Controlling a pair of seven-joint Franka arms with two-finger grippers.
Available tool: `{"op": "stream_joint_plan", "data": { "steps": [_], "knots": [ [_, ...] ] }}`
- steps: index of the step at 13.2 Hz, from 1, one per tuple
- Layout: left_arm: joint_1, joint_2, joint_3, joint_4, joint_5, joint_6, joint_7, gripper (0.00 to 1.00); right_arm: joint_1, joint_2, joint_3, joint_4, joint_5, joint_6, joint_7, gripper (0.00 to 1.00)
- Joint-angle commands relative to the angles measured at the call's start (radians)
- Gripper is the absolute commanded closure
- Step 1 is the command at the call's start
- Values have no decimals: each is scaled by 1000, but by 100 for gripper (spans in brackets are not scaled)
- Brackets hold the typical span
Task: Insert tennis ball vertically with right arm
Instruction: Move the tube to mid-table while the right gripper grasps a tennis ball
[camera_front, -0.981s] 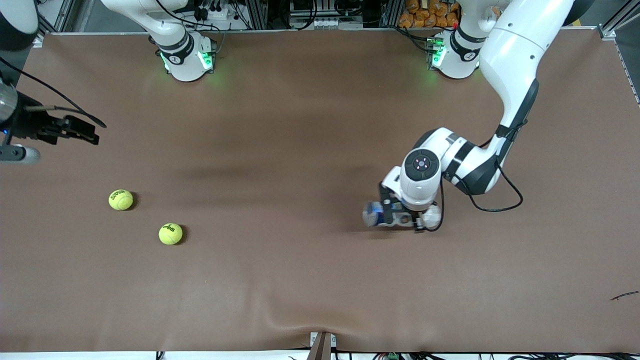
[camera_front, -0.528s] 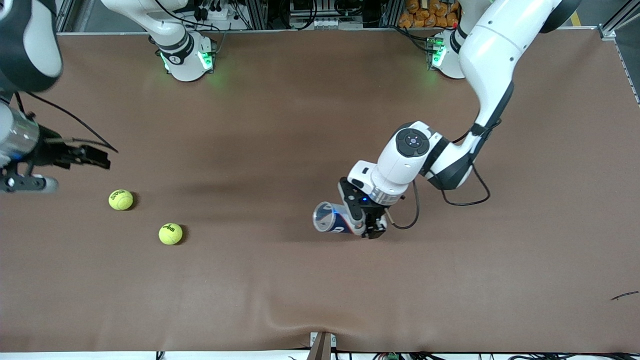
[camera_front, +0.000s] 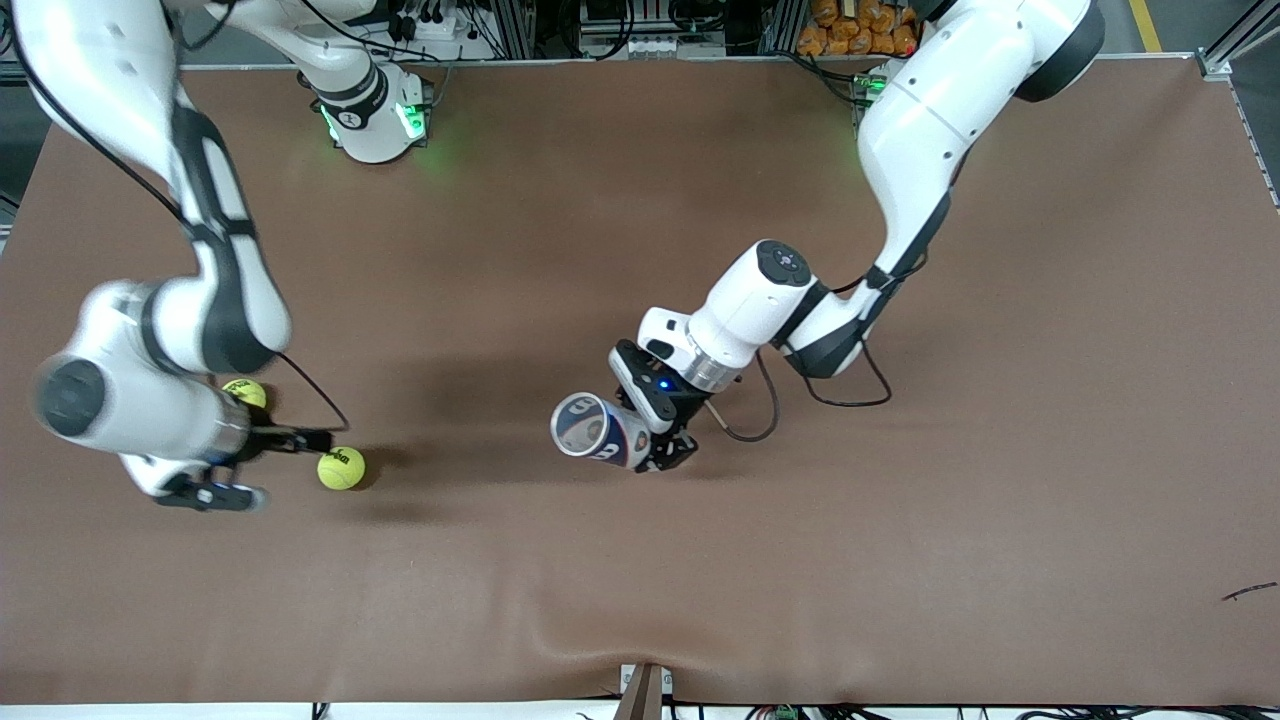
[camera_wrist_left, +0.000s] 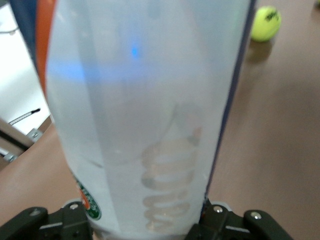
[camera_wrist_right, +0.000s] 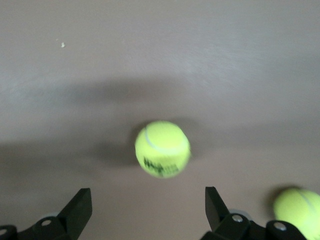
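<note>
While its fingers stand wide apart, the right gripper (camera_front: 262, 462) (camera_wrist_right: 148, 210) hovers low over the brown table (camera_front: 640, 600) at the right arm's end, beside two tennis balls. One ball (camera_front: 341, 468) (camera_wrist_right: 162, 148) lies just off its fingertips with nothing between; the other ball (camera_front: 245, 392) (camera_wrist_right: 298, 210) sits tucked under the right arm's wrist. Toward mid-table, well apart, the left gripper (camera_front: 655, 425) clamps a tilted printed cup (camera_front: 598, 430) (camera_wrist_left: 145, 115), open mouth toward the balls. Bare cloth surrounds both.

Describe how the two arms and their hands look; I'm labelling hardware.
Both arms are glossy white with black joint bands and silver-grey wrists. Loose black cables run along each forearm. Each base glows green. The left hand and right hand are black, two-fingered, with visible screws.
</note>
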Motion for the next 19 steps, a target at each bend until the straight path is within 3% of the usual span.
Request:
{"op": "stream_joint_plan", "data": {
  "steps": [1, 4, 10, 11, 13, 15, 17, 19],
  "knots": [
    [-41, 89, 10, 61, -20, 139, -50, 29, 3, 95, -4, 84, 13, 23, 8, 0],
    [-66, 166, 11, 82, -20, 292, -51, 29, 0, 124, -4, 75, 11, 40, 3, 0],
    [-111, 255, 11, 82, -96, 451, -54, 29, -17, 149, -2, 11, 33, 47, -29, 0],
    [-112, 269, 11, 82, -96, 468, -56, 29, -6, 155, -2, 11, 50, 62, -29, 4],
    [-114, 281, 11, 82, -96, 466, -54, 29, -18, 155, -2, 20, 54, 70, -29, 31],
    [-114, 284, 13, 81, -96, 466, -54, 29, -18, 155, -2, 21, 53, 137, -32, 44],
    [-114, 292, 14, 81, -96, 468, -54, 28, -18, 153, -2, 21, 51, 155, -37, 64],
    [-114, 303, 14, 81, -95, 468, -54, 27, -18, 132, -2, 27, 51, 147, -70, 65]
  ]
}}
